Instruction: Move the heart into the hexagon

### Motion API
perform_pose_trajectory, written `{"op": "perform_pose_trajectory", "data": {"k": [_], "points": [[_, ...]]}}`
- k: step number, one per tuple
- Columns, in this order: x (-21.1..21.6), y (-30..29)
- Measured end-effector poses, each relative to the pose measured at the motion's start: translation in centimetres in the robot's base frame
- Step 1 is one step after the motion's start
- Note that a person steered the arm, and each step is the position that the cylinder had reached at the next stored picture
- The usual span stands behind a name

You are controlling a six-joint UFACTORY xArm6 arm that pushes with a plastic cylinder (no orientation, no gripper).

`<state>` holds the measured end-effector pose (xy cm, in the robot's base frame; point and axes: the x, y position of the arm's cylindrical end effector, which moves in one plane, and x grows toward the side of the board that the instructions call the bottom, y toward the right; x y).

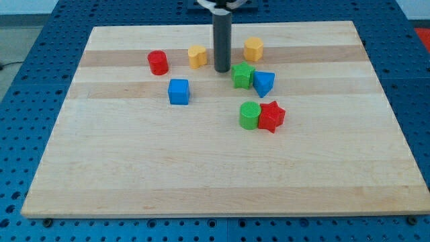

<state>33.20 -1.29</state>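
Near the table's top edge, my tip (222,70) stands between heart (197,56) and hexagon (253,48); it has no fingers and must round the heart to push it.

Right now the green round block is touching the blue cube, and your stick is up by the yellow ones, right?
Not quite. In the camera view, the green cylinder is touching the red star, not the blue cube, which sits alone further toward the view's left. My tip is indeed up between the yellow heart and the yellow hexagon.
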Motion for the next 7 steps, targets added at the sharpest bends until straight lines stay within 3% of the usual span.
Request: {"op": "perform_pose_trajectory", "data": {"k": [2,5,7], "points": [[3.1,-2.5],[-2.3,-6.4],[-3.6,-10.4]]}}
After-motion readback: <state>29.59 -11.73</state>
